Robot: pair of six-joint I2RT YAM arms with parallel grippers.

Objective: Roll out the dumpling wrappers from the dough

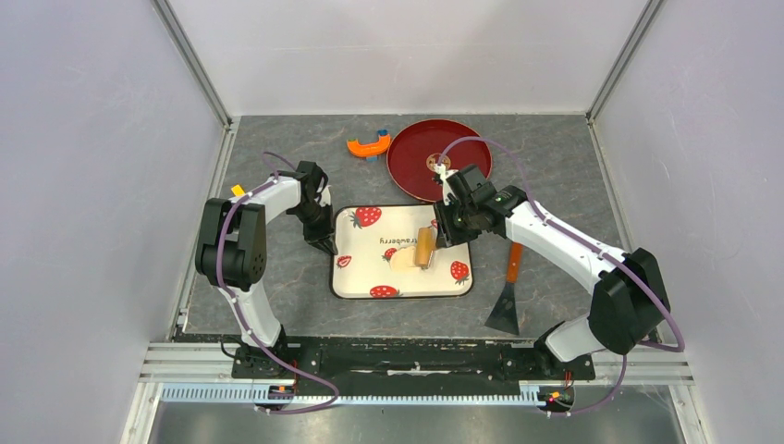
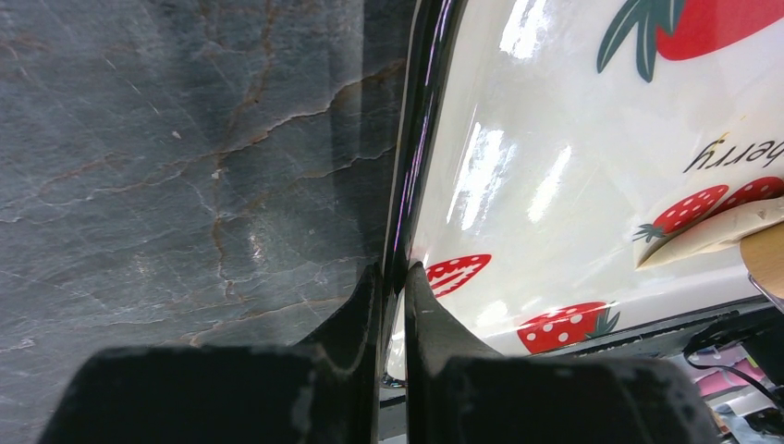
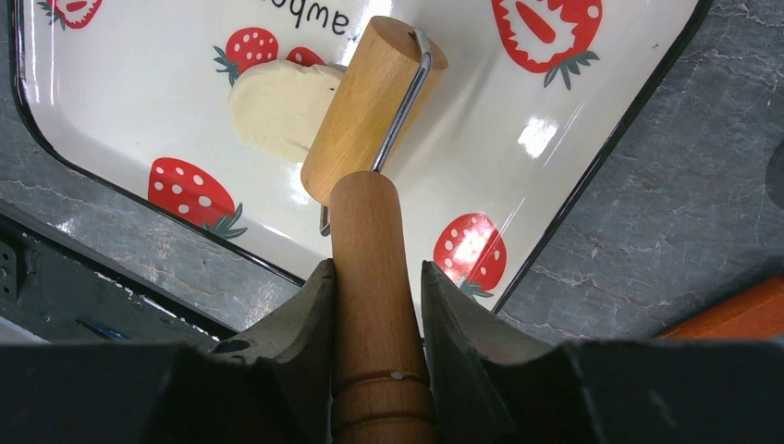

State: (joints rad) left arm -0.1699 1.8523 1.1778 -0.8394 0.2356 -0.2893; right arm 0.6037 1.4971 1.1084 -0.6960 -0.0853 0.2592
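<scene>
A cream strawberry-print tray (image 1: 370, 245) lies mid-table. On it a flattened pale dough piece, a dumpling wrapper (image 3: 277, 106) (image 1: 404, 260), lies partly under the tan wooden roller (image 3: 370, 102) (image 1: 426, 247). My right gripper (image 3: 377, 273) (image 1: 445, 228) is shut on the roller's wooden handle (image 3: 370, 268), the cylinder resting on the wrapper's right edge. My left gripper (image 2: 395, 270) (image 1: 325, 242) is shut on the tray's black left rim (image 2: 418, 139). The wrapper's tip (image 2: 716, 231) shows at the right in the left wrist view.
A dark red round plate (image 1: 434, 166) sits behind the tray. An orange curved tool (image 1: 368, 145) lies at its left. A scraper with an orange handle and black blade (image 1: 510, 294) lies right of the tray.
</scene>
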